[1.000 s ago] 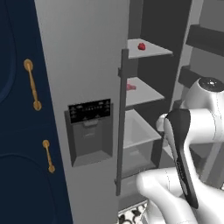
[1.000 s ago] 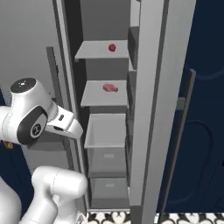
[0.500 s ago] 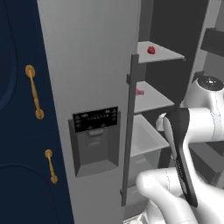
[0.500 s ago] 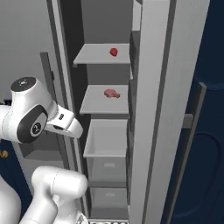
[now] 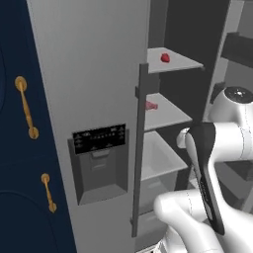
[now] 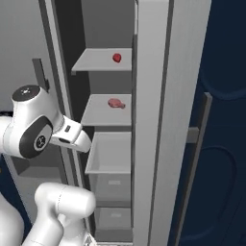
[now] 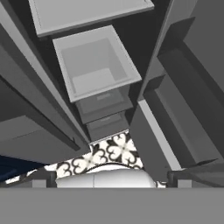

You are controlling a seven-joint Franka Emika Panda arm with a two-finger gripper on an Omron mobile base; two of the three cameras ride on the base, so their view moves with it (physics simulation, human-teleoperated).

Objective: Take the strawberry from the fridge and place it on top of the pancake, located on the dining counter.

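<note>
The fridge (image 5: 99,74) stands with its right side open, its shelves showing in both base views. The strawberry (image 5: 165,58) is a tiny red berry lying on the top shelf (image 6: 116,57). My gripper (image 7: 111,177) is open with nothing between its fingertips; it hangs low in front of the fridge and looks down at a white bin (image 7: 94,65) and the drawers under it. My arm is folded in front of the open compartment, below the strawberry's shelf. The pancake and the dining counter are out of view.
A pinkish slab of meat (image 6: 116,103) lies on the second shelf. The closed fridge door with its dispenser panel (image 5: 99,136) and long dark handle (image 5: 140,148) stands left of the opening. Navy cabinets with gold handles (image 5: 24,106) are at far left. Patterned floor tiles (image 7: 109,153) lie below.
The whole picture has shifted and the fridge looms larger, so the base has driven closer. The arm keeps its folded pose and the gripper stays open.
</note>
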